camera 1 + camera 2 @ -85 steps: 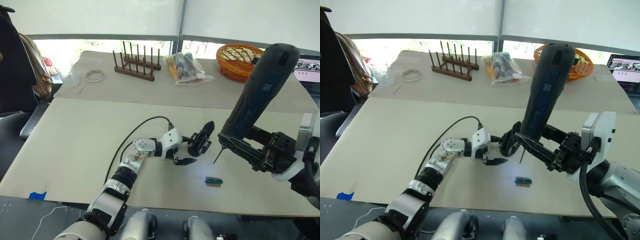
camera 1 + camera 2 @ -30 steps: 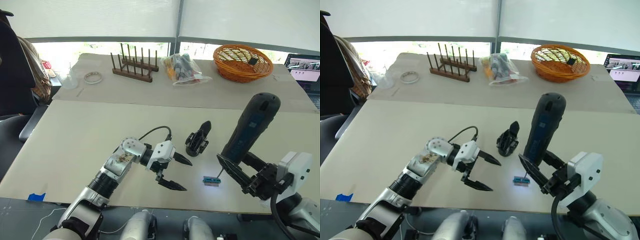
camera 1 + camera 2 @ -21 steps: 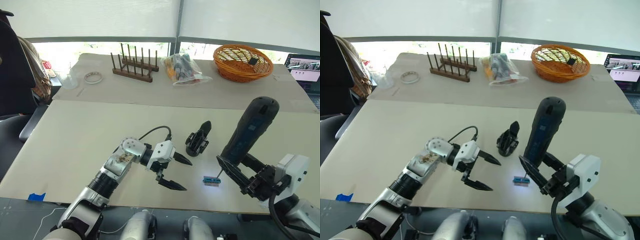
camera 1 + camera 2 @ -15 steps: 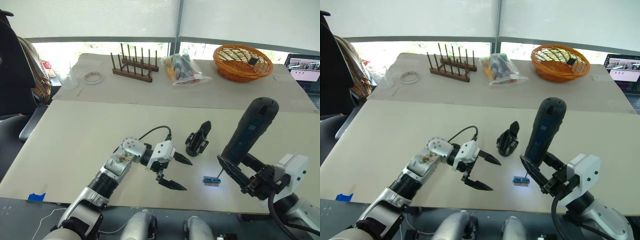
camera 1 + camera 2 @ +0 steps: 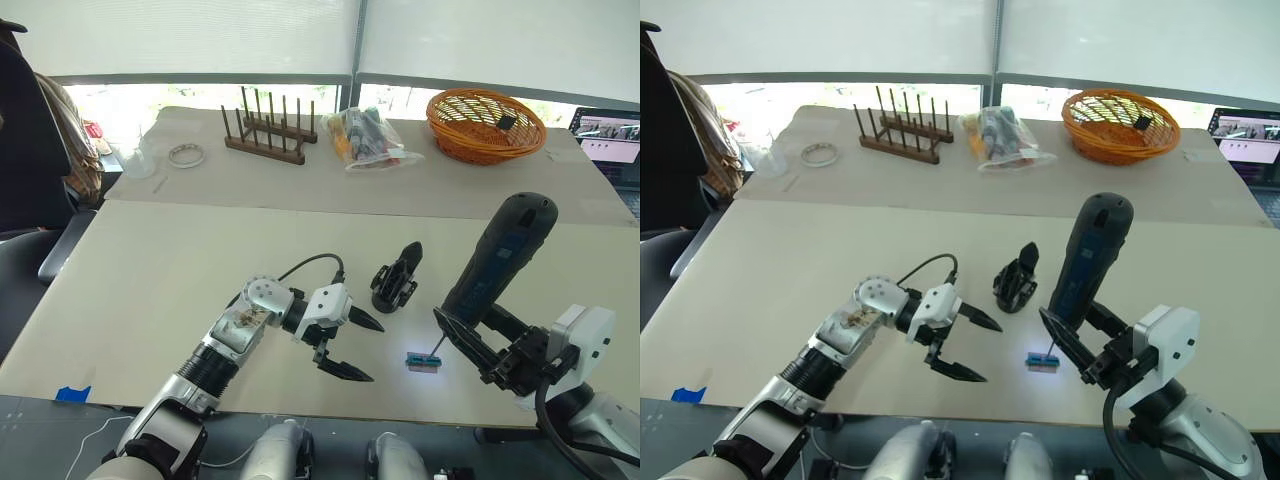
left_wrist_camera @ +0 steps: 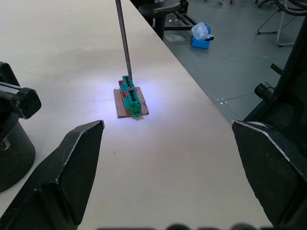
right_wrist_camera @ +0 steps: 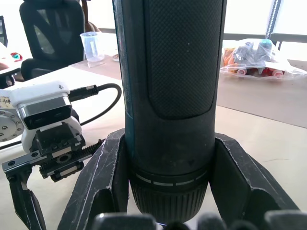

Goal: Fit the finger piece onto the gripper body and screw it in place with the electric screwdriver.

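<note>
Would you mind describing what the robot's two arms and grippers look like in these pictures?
The left gripper has a white boxy casing and two black, pointed fingers. Behind it sits a round silver wrist joint, then black-and-grey ribbed arm segments. A black cable loops from the casing back along the arm. The right gripper has black fingers on a black mechanism, with a white rounded casing and a thick black cable behind it.

An office-like lab is showing here. Roller blinds (image 5: 200, 35) are covering wide windows, an office chair (image 7: 50, 33) is standing by, and a laptop (image 5: 610, 135) is glowing at the table's (image 5: 150, 260) far corner.
</note>
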